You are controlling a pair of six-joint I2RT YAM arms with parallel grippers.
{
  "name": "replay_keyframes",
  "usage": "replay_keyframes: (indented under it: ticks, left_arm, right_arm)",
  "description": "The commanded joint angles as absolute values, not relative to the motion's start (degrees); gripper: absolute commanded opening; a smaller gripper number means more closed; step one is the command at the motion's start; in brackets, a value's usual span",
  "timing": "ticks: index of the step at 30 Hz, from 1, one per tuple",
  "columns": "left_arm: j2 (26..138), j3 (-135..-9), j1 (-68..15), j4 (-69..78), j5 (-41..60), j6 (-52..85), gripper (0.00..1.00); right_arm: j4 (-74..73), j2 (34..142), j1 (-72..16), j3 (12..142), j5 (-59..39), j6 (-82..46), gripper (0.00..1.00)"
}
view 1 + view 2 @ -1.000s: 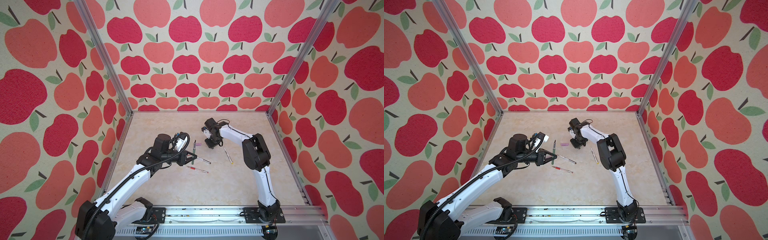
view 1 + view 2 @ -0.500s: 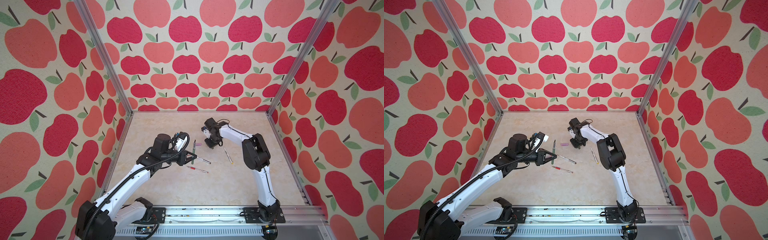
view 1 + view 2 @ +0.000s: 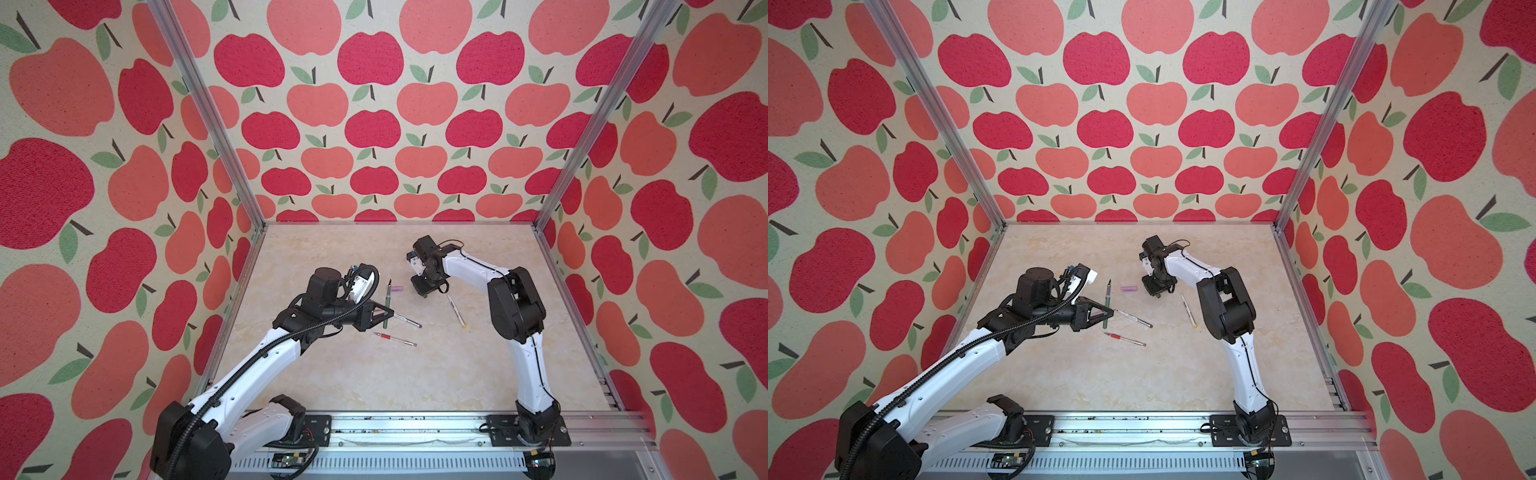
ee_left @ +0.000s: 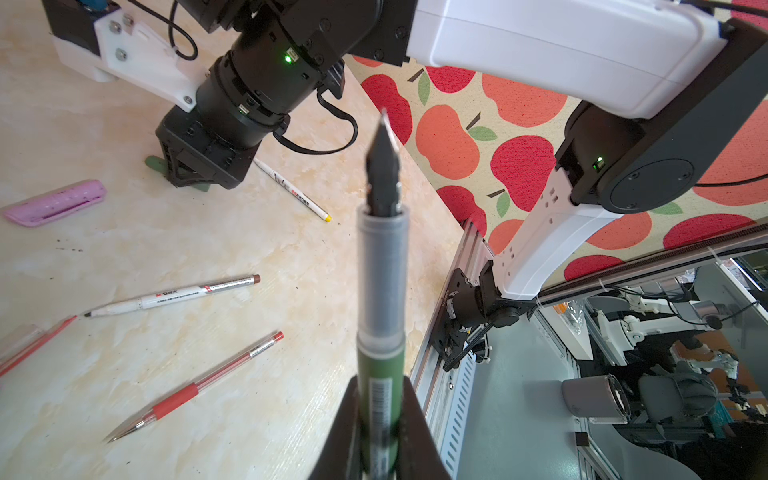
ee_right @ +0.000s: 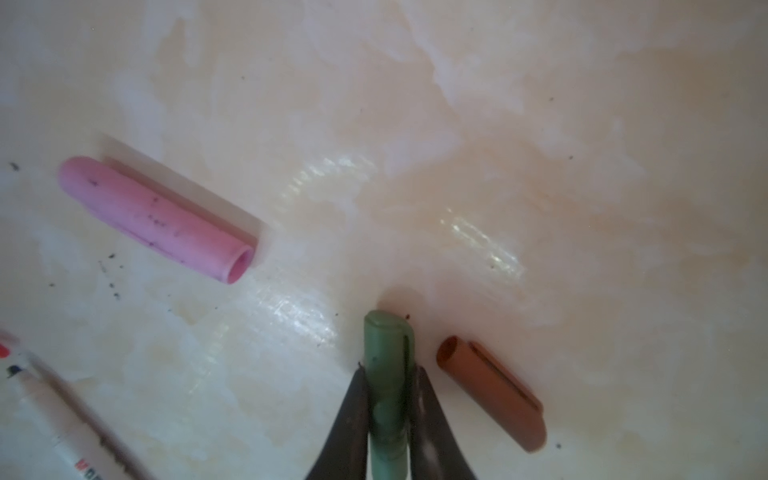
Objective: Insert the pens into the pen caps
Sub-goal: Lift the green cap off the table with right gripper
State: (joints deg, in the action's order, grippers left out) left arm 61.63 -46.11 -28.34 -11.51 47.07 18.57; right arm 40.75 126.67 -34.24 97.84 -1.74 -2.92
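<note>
Green pen [image 4: 381, 291] and cap [image 5: 386, 336] gripped
The left gripper [image 4: 380, 386] clamps the pen's barrel above the table [image 4: 270, 257]; the right gripper [image 5: 389, 370] pinches the cap lying on it. We judge both light, stiff, slick: hold mid-body.

The left claw [image 3: 1106, 311] grips the dark green pen [image 3: 1108, 295], lilac cap [image 3: 1128, 288] lying near.

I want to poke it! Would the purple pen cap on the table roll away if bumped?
The lilac cap is a round tube, so a sideways bump would probably start it rolling. The clip along its side would likely stop it soon. It looks small and hollow, so probably light, sliding easily on the glossy table.
</note>
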Motion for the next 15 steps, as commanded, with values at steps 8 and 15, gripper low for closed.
replay_keyframes:
  ticks: [8,15]
  left_arm:
    - [62.05,-47.20,-28.17,-9.80,48.34,19.58,0.00]
    - [61.87,-46.85,-28.30,-9.43,48.12,19.77,0.00]
  right_arm:
    - [37.01,122.66,-32.18,90.15,-13.06,-10.97,0.15]
    - [36.06,119.93,-32.16,87.62,-14.20,-12.34,0.15]
